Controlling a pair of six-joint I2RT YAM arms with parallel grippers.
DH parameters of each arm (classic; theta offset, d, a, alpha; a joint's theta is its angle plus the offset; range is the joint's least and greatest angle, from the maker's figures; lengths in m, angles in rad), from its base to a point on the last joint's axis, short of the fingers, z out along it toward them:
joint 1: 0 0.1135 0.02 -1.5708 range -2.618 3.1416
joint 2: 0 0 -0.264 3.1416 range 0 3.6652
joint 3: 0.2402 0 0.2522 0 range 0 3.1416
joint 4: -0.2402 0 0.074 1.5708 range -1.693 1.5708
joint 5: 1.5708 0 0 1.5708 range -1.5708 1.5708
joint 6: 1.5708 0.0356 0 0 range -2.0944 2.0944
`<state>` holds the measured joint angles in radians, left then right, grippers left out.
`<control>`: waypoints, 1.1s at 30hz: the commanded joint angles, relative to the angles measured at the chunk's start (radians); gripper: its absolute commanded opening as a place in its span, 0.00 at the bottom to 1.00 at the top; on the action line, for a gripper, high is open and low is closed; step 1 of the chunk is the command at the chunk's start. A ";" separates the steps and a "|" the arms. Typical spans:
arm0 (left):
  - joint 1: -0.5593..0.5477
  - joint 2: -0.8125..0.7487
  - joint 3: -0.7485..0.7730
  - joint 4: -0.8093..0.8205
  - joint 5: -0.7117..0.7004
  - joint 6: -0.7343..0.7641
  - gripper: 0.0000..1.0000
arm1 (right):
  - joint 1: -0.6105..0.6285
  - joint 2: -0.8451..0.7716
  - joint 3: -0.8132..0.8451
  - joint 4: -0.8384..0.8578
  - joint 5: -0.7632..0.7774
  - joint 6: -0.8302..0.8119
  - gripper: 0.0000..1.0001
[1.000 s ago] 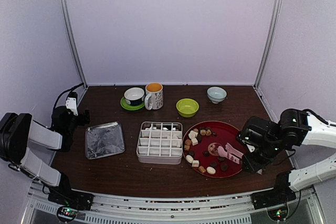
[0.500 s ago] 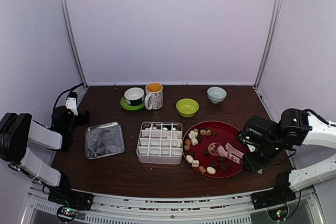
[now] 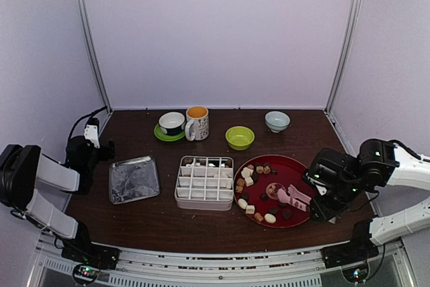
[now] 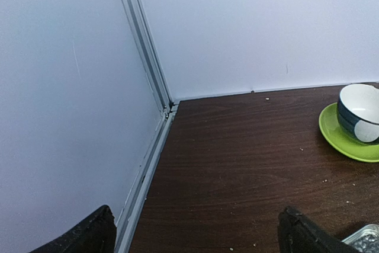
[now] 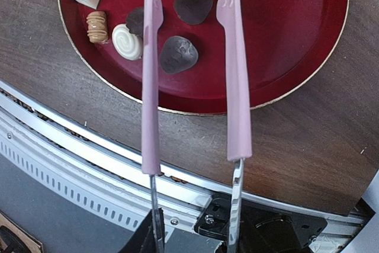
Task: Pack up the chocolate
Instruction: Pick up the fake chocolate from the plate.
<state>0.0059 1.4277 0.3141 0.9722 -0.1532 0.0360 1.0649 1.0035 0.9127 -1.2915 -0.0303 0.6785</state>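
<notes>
My right claw [image 5: 192, 236] clamped the pink tongs [image 5: 237, 87] above chocolate [image 5: 177, 54] on the red plate [image 5: 290, 34]; my left claw [image 4: 195, 238] stood wide apart.

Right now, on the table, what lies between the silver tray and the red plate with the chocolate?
The white divided box stands between the silver tray and the red plate, close beside the plate. The top external view shows it.
</notes>
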 commanded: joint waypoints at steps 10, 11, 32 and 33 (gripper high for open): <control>0.008 -0.003 0.008 0.057 0.008 0.010 0.98 | -0.004 0.016 -0.009 0.017 -0.016 -0.001 0.36; 0.008 -0.003 0.008 0.057 0.007 0.009 0.98 | -0.004 0.020 -0.009 0.017 -0.017 -0.001 0.36; 0.008 -0.003 0.008 0.057 0.008 0.010 0.98 | -0.004 0.091 -0.032 0.044 0.010 -0.023 0.36; 0.007 -0.003 0.008 0.058 0.007 0.010 0.98 | -0.005 0.094 -0.035 0.045 0.011 -0.023 0.36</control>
<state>0.0059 1.4277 0.3141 0.9722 -0.1532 0.0360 1.0645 1.0901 0.8978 -1.2587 -0.0479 0.6605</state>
